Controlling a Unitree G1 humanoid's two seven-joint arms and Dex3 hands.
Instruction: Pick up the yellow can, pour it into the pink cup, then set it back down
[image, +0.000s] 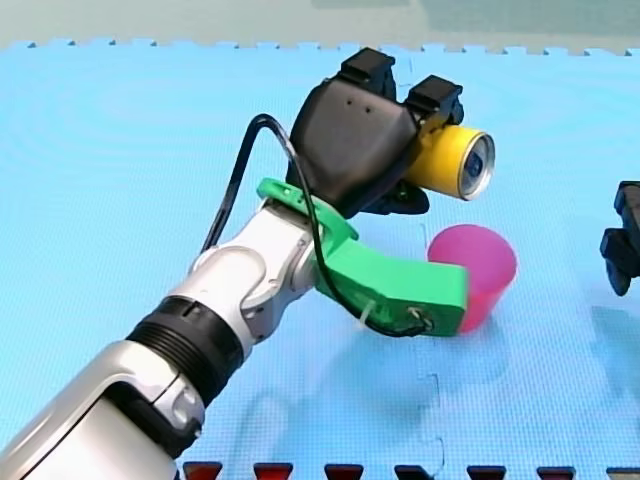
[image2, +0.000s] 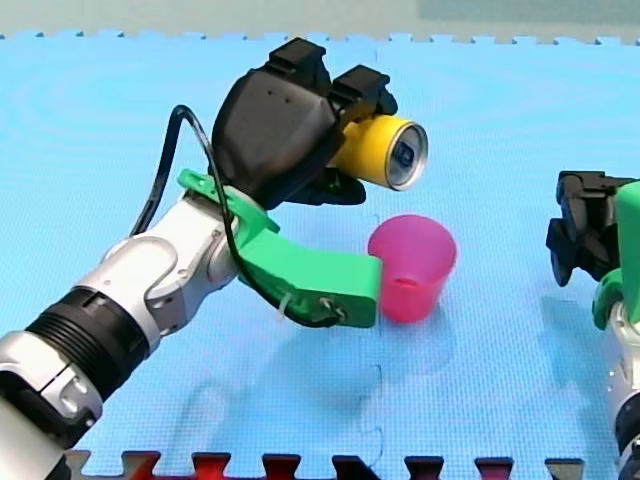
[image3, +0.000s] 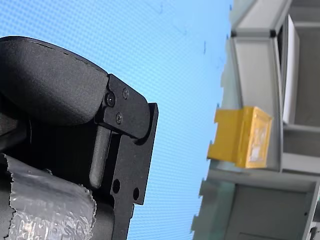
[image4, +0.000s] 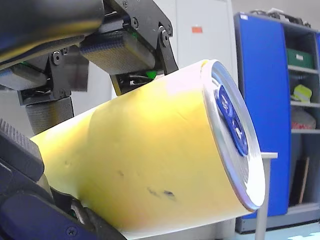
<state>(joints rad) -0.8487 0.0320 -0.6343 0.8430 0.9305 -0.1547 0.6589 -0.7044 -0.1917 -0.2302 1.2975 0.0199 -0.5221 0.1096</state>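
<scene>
The robot's black three-fingered left hand (image2: 290, 130) is clamped around the yellow metal drink can (image2: 385, 152), holding it in the air tipped onto its side, its silver top just above the far rim of the upright pink plastic cup (image2: 412, 262) on the blue foam mat (image2: 480, 120). The right hand (image2: 585, 225) holds nothing near the mat's right edge; whether it is open or closed cannot be told

Both head views are looking forward and down onto the blue mat (image: 120, 150), slightly offset, sharing the yellow can (image2: 385, 150) and pink cup (image2: 412, 262). Second wrist view is sitting tight against the can; first wrist view is facing across the mat.
</scene>
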